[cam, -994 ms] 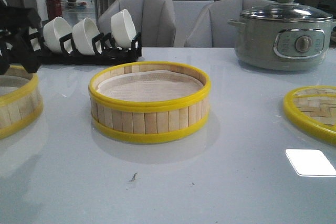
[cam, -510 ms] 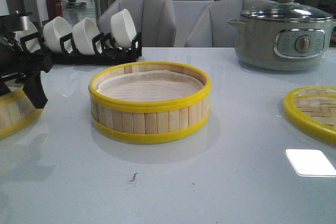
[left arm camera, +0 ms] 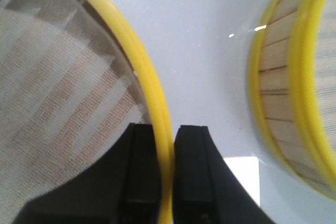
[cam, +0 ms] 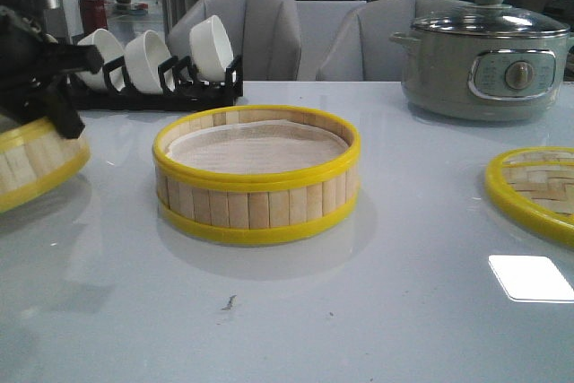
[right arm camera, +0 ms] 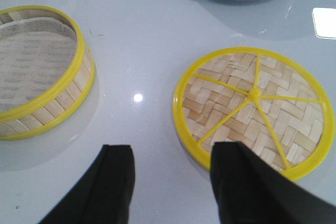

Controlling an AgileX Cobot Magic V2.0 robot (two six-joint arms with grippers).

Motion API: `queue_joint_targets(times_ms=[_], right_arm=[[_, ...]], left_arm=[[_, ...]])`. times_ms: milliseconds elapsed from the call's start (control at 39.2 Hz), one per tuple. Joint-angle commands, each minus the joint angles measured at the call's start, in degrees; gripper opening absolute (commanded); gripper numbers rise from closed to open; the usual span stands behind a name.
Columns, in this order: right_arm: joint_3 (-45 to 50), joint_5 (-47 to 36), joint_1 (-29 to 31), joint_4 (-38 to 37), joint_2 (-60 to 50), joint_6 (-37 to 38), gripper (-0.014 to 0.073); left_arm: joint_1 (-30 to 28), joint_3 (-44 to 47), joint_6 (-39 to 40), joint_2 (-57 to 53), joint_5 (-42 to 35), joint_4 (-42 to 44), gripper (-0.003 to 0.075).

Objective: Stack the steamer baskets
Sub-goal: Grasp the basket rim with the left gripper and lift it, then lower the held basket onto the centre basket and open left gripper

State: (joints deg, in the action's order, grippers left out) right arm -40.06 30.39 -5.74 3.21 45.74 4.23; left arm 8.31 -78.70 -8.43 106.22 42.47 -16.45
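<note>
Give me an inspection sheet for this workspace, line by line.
Surface: glossy white table, small dark speck near the front.
Job's things: centre steamer basket flat on the table; left steamer basket tilted, gripped by its rim.
Clutter: woven lid, grey-green pot, black rack of white bowls.
Grippers: left gripper, jaws shut on the left basket's yellow rim; right gripper open, empty, beside the lid.
Cables: nothing seen.
Surroundings: grey chairs behind the table.
</note>
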Motion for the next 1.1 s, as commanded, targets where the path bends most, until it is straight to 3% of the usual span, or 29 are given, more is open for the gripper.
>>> queue_joint_targets(times_ms=[0,306,612,790,1071], right_arm=[[-2.17,-4.26,-0.05,-0.24,-0.16,-0.25,0.0447],[-2.17,-4.55,-0.05,-0.24,-0.16,-0.25,0.0447],[-2.17,-4.62,-0.05,-0.24,-0.16,-0.25,0.0447],[-2.17,-4.55,-0.05,-0.24,-0.16,-0.25,0.0447],[-2.17,-4.3,-0.05,-0.24,-0.16,-0.25,0.0447]], left_arm=[[2.9,-6.5,1.13,-3.89,1.54,-1.56,0.0088],[16.35,-17.59,3.73,-3.76,4.18,-1.56,0.0088],[27.97,-18.42,5.11,-0.91,0.89,-1.56,0.0088],[31.12,-20.02,5.23,2.27,-0.25,-1.43,0.0088],[31.34,-24.04,5.32,5.55,-0.61,-2.06,0.0088]])
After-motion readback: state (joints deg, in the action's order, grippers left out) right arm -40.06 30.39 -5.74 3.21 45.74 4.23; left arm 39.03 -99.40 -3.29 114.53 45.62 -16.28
